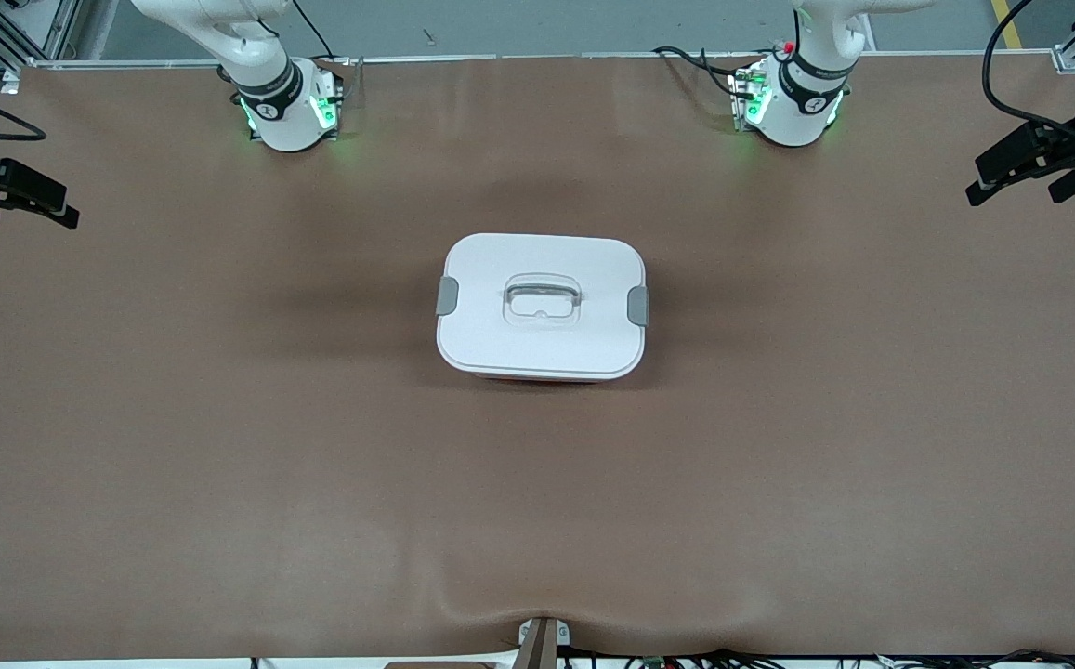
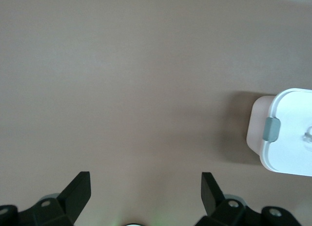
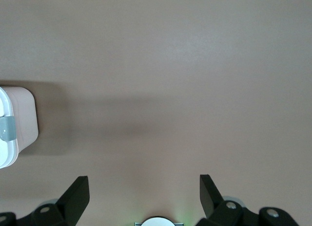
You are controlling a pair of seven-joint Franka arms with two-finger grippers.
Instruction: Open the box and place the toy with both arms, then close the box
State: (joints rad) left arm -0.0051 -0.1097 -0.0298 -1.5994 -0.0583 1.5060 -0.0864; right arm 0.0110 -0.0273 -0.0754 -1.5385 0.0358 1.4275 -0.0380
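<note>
White lid with 2 grey clips covers the box, which stands in the middle of the brown table. The left end effector and the right end effector wait over bare table at their own ends, both with fingers spread wide, holding nothing.

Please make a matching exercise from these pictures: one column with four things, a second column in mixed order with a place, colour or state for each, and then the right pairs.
Column one:
1. lid
2. side clip
3. left gripper
4. right gripper

Column two:
A. grey, on the short edge of the box
B. open, over the table edge at the right arm's end
C. white, shut on the box
D. open, over the table edge at the left arm's end

Pairs: 1-C, 2-A, 3-D, 4-B
</note>
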